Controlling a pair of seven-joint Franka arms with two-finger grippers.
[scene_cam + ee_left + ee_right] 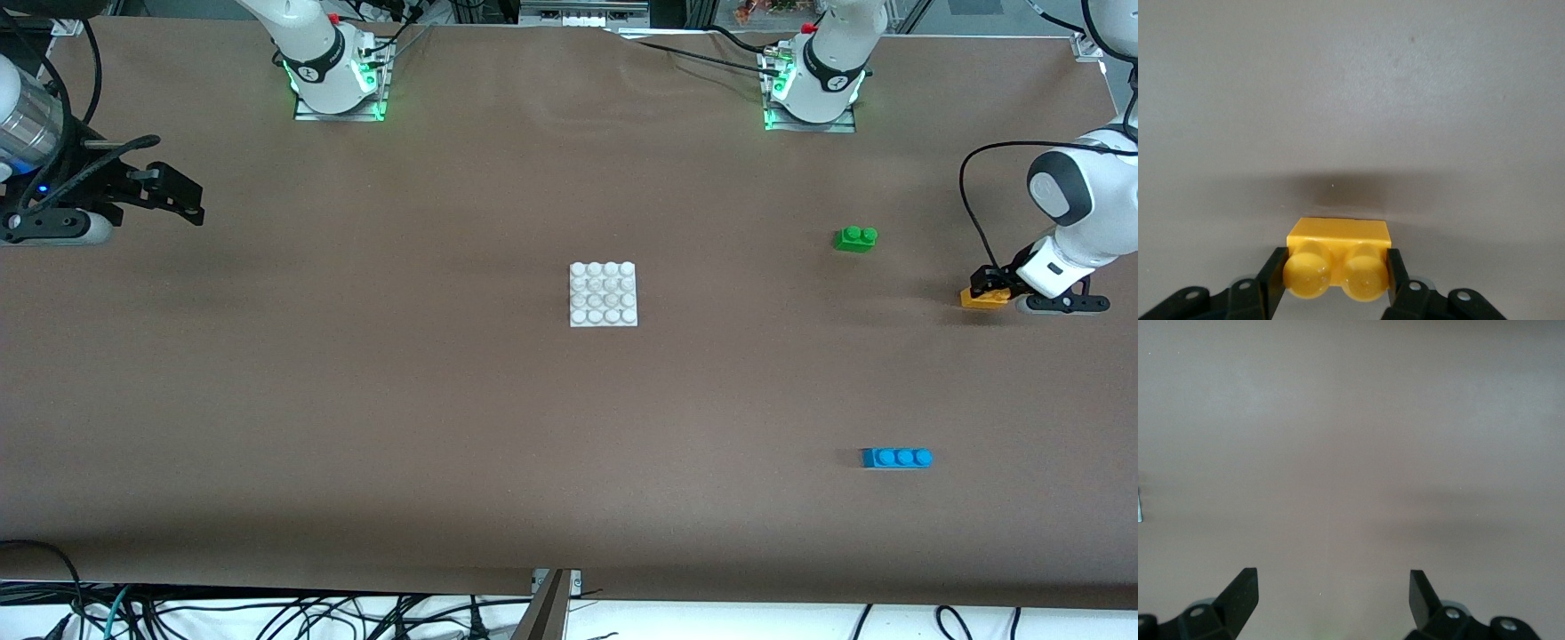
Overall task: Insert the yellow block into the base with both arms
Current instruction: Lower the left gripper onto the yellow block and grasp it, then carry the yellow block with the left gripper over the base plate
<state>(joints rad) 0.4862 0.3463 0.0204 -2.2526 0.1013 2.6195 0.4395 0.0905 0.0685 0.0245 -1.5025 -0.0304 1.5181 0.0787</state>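
The yellow block (978,300) is between the fingers of my left gripper (989,288), low over the table at the left arm's end. In the left wrist view my left gripper (1335,272) is shut on the yellow block (1338,235), one finger on each short end, with both studs facing the camera. The white base (604,294) lies flat at the middle of the table, well apart from the block. My right gripper (188,201) hangs open and empty over the right arm's end of the table. The right wrist view shows my right gripper (1331,590) over bare table only.
A green two-stud brick (855,238) lies between the base and the left gripper, farther from the front camera than both. A blue three-stud brick (896,457) lies nearer the front camera, toward the left arm's end. The table (373,400) is covered in brown cloth.
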